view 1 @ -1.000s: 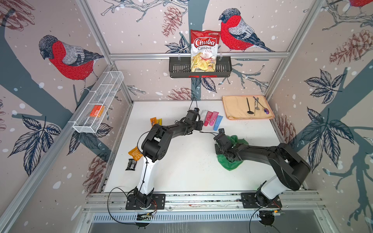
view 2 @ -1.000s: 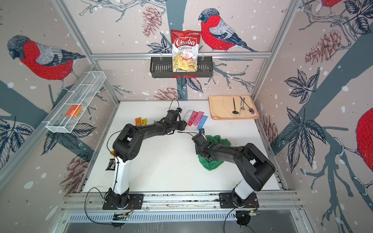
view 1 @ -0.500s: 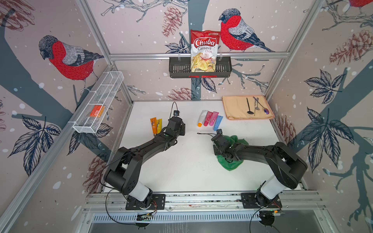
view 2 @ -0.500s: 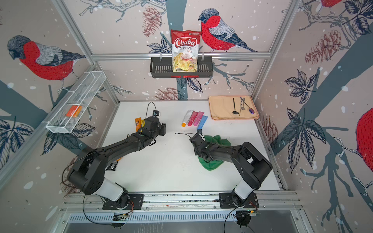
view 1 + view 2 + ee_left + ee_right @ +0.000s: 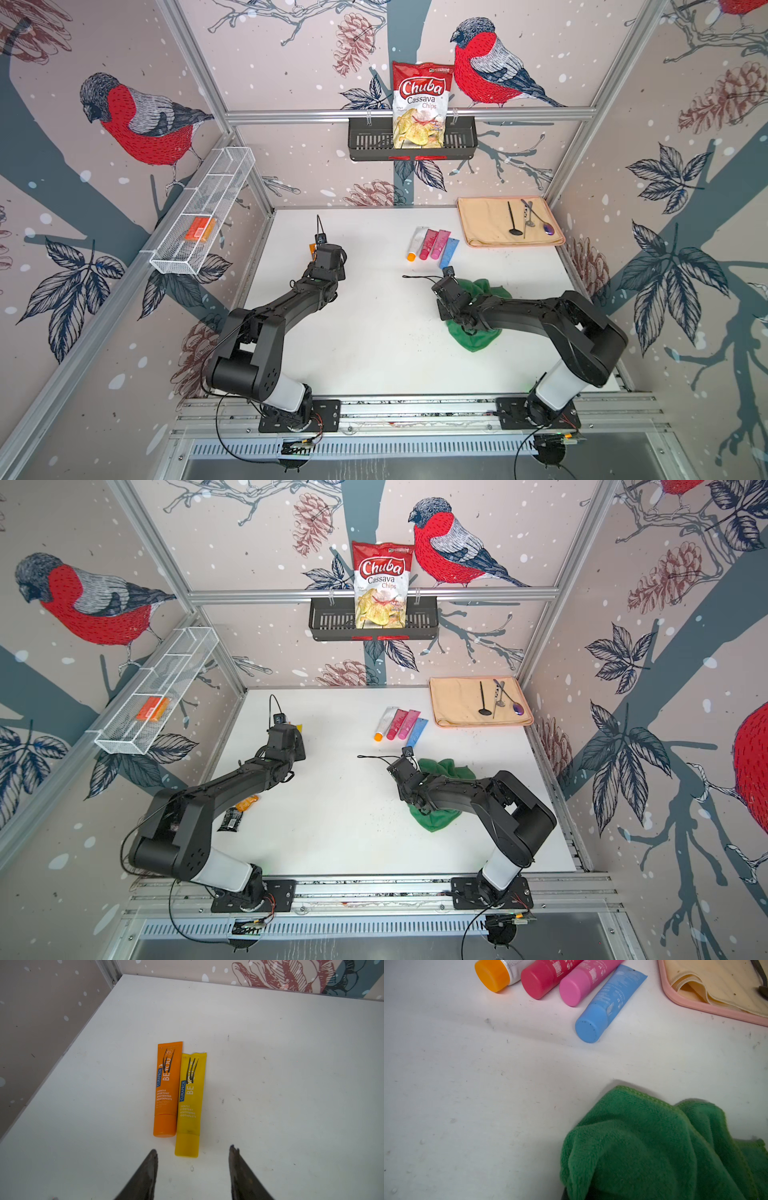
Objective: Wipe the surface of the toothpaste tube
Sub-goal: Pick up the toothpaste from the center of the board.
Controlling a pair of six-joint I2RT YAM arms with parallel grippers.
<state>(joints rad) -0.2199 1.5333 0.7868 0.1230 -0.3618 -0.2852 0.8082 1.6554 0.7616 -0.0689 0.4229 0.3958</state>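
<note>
Two toothpaste tubes, an orange tube [image 5: 167,1088] and a yellow tube [image 5: 190,1105], lie touching side by side at the far left of the table [image 5: 374,353], caps toward the left arm [image 5: 291,297]. Both carry black pen strokes near their crimped ends. The left arm's jaws stand open and empty just short of the yellow cap, so the step in hand looks like picking up a marked tube for wiping.

The next move, as I judge it, is to advance and lower until the jaws straddle one tube only, then close. Because the pair touches, taking the yellow tube risks dragging the orange one. Its free right side gives the easier entry, while the left wall and far corner crowd the orange side.

Nearer along that left edge lie an orange wrapper [image 5: 247,803] and a black wrapper [image 5: 230,820], clear of the work. The middle of the table is open, with good room to bring tube and cloth together.

Far of centre, four more tubes [image 5: 439,246] lie in a row, well apart from the marked pair. Right of centre, the right arm [image 5: 519,313] has its jaws closed, seemingly on the green cloth [image 5: 654,1147] bunched beneath it. At the far right, a tray [image 5: 708,1008] with utensils [image 5: 512,218] sits by the wall, out of the way.
</note>
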